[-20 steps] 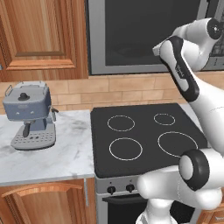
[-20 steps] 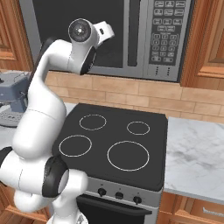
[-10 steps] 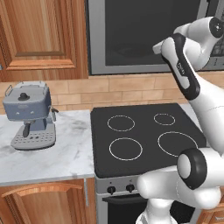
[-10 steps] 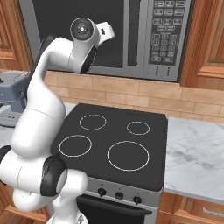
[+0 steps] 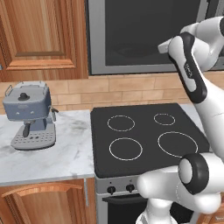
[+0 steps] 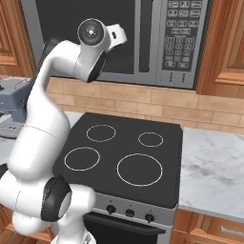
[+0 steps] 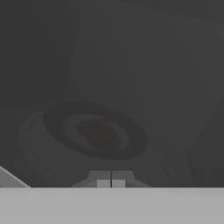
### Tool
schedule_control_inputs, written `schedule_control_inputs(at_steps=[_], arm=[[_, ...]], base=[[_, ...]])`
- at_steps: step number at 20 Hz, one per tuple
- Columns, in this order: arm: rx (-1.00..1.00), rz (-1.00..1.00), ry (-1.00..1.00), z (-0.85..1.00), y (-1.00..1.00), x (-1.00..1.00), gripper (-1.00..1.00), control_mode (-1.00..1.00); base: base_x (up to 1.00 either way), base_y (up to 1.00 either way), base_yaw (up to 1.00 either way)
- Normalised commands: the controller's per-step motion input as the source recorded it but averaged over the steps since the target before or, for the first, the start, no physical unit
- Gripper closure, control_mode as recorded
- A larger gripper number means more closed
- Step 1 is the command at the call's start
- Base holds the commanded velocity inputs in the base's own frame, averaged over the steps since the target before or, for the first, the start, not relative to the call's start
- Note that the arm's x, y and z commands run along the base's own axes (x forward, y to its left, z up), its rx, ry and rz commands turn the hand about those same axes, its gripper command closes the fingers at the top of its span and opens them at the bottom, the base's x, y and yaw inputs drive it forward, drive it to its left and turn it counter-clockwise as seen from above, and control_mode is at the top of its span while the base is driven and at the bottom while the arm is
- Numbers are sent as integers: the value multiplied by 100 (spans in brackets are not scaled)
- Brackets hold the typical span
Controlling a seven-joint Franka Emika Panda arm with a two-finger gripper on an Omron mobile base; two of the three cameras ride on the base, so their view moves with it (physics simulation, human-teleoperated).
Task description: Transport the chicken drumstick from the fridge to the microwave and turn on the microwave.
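Observation:
The microwave [image 6: 62,19] hangs above the stove with its dark glass door closed, its vertical bar handle [image 6: 144,35] and keypad [image 6: 183,35] on the right. My gripper [image 7: 111,181] is shut with nothing in it, and it points straight at the door glass [image 7: 144,65] from close up. Through the glass I dimly see a round turntable plate [image 7: 39,131] with a dark lump [image 7: 100,135] on it that looks like the chicken drumstick. The arm's wrist [image 6: 93,33] is raised in front of the door's middle. The fridge is out of view.
A black four-ring cooktop [image 5: 144,135] lies below the microwave [image 5: 140,35]. A blue-grey coffee machine [image 5: 28,113] stands on the marble counter [image 5: 65,153] to its left. More marble counter [image 6: 214,167] runs to its right. Wooden cupboards [image 5: 39,39] flank the microwave.

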Motion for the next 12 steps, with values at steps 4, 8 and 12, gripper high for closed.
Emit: schedule_control_inputs(at_steps=[4,8,12], arm=[[0,0,-3,18,-24,-66,100,-100],[2,0,-11,19,-15,-71,100,-100],[10,0,-3,5,-10,-20,100,-100]], base=[[0,0,0],[0,0,0],[0,0,0]])
